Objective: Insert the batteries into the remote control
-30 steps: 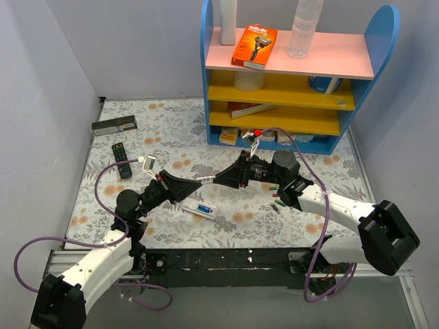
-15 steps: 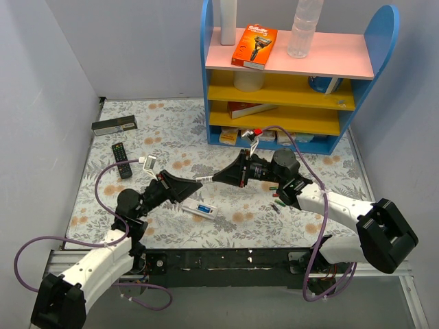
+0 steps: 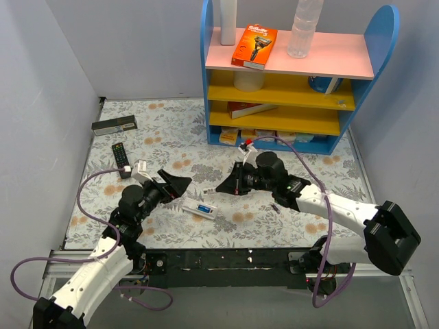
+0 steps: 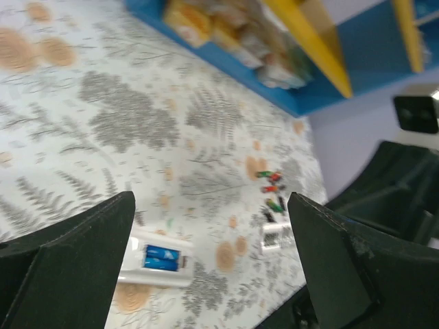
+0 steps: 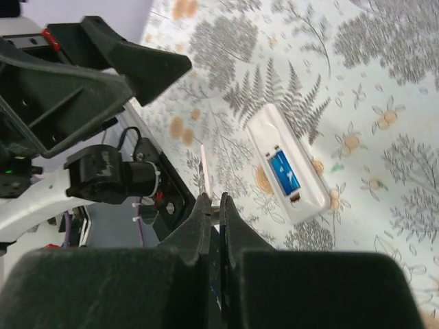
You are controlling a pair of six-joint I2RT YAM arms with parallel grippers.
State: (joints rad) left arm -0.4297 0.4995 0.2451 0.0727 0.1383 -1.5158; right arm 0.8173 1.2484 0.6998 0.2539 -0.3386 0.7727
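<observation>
Remote control [image 5: 266,133] open, blue battery [image 5: 282,173] inside, left claw [image 4: 210,199] spread wide, right claw [image 5: 214,200] pinching white cover [image 5: 206,170]

No lettering reads clearly. The orange box [image 3: 254,46] on the pink top shelf [image 3: 343,58] at the far side carries a white brand word above a razor picture, too small to make out. The blue battery [image 5: 283,175] in the white remote [image 5: 267,133] shows only blurred marks.
</observation>
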